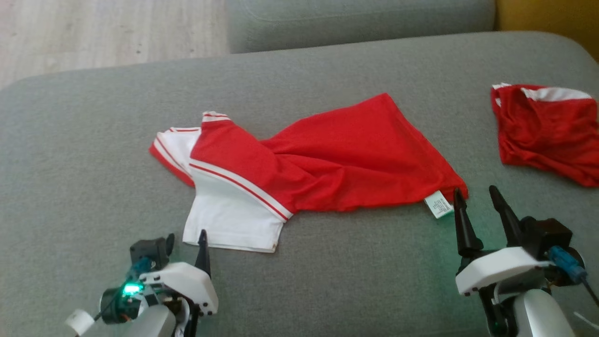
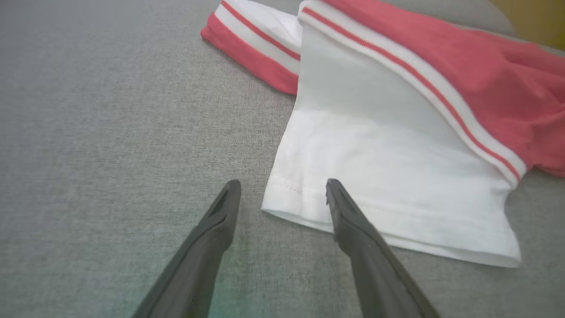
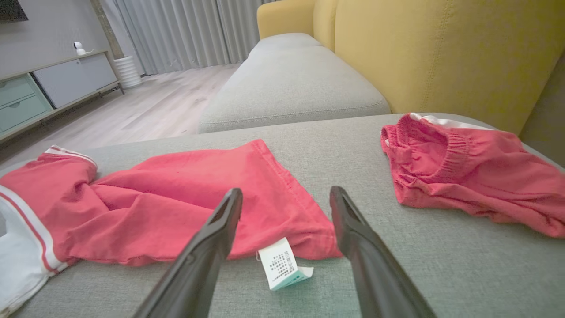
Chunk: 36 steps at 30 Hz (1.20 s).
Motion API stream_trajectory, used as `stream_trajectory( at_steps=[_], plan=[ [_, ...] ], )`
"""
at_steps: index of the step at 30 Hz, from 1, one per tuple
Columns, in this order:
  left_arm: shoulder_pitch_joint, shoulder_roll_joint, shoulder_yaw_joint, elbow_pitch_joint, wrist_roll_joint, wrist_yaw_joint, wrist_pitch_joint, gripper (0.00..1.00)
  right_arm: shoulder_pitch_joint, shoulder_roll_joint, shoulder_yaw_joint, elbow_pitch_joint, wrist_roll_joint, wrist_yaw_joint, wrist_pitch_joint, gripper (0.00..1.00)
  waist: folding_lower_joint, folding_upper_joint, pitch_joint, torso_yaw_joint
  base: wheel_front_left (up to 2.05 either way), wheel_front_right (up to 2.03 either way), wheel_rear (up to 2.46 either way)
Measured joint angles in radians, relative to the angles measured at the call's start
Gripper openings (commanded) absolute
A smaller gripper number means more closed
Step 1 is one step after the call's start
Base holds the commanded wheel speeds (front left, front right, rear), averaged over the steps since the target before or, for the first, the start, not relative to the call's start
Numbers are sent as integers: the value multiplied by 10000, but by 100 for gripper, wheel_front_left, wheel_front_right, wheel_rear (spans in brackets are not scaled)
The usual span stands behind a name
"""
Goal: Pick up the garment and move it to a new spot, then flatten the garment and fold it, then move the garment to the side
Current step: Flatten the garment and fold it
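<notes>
The red-and-white garment [image 1: 327, 159] is seen twisted on the grey cushion [image 1: 93, 140]; the left end effector [image 2: 282, 183] and right end effector [image 1: 475, 189] are held wide, best closed over sleeve hem [image 2: 397, 229] and labelled corner [image 3: 315, 245]

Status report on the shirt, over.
Left end effector open at white sleeve; right end effector open by label. Red shirt twisted, unheld. Red shorts apart, rightward.
</notes>
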<state>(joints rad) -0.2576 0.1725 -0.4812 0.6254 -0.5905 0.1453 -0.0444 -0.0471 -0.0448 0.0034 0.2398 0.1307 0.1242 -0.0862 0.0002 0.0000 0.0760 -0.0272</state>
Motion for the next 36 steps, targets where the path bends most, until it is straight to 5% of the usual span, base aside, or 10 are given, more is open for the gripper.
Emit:
stream_trajectory(
  at_steps=[9,10,12,13,25,34,36],
  plan=[
    [-534,-102,-119,717,-12,-238,433,100,-33,-2,-198,165,-178,0,8,100,-2,0,236,-327,0,0,0],
    [-572,-117,-142,763,-12,-278,435,87,-35,0,-272,178,-245,0,65,100,-2,0,254,-338,0,0,0],
    [-687,-176,-230,842,-12,-322,445,38,-62,-2,-474,245,-337,0,224,100,-2,0,300,-347,0,0,0],
    [-731,-221,-305,869,-12,-324,447,3,-97,-2,-541,303,-399,0,328,100,-2,0,329,-347,0,0,0],
    [-966,-389,-414,752,-4,-479,-284,0,-2285,-2,-1628,2449,-1503,0,1496,100,-1,0,848,-17,0,0,0],
    [-576,-314,-370,0,-8,-209,-671,0,-3004,-13,-1735,4343,-1822,0,1923,100,-1,0,1009,481,0,0,0],
    [-415,-268,-364,-219,-10,-130,-692,0,-3157,-36,-1697,4591,-1835,0,1935,63,-2,0,1001,525,0,0,0]
  ],
)
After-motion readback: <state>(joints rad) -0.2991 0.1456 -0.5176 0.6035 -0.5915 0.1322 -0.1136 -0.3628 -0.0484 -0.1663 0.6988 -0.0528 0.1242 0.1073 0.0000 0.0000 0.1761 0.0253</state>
